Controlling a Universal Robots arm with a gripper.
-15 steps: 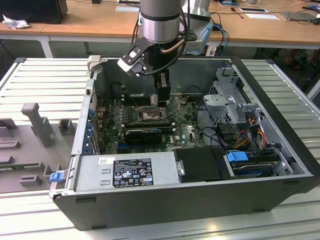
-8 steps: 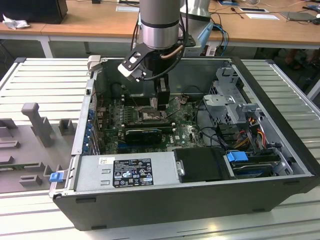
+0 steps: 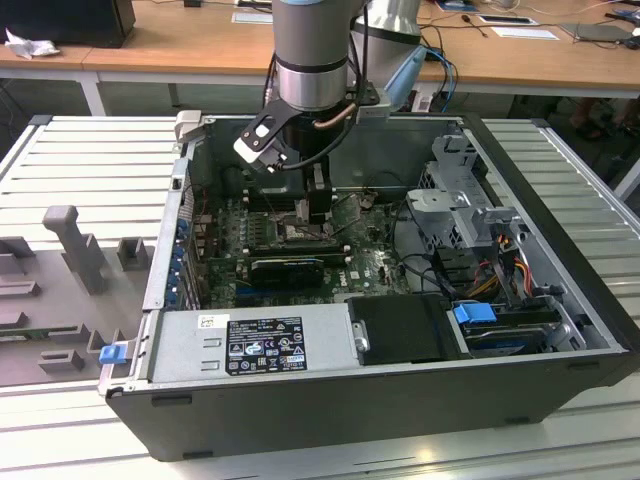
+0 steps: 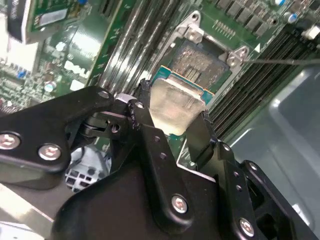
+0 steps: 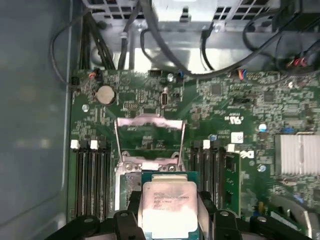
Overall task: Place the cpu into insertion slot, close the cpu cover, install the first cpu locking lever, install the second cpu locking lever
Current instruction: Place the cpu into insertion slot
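Note:
My gripper (image 4: 175,107) is shut on the cpu (image 4: 176,102), a flat silvery square with a green edge, its black fingers (image 4: 146,120) pressing two opposite sides. In the first wrist view the cpu (image 5: 167,202) hangs in the gripper (image 5: 169,210) just above the insertion slot, partly covering it. The insertion slot (image 4: 200,60) shows its dark centre and metal rim just beyond the chip. The cpu cover (image 5: 150,124), a thin silvery frame, stands flipped open at the slot's far side. In the exterior view the gripper (image 3: 300,205) is low inside the case over the green board.
Long black memory slots (image 5: 92,172) flank the socket on both sides. A black finned card (image 3: 285,270), a grey power supply (image 3: 250,340) and a drive cage (image 3: 460,200) with cables crowd the open case. A silver heat sink (image 5: 300,155) sits on the board.

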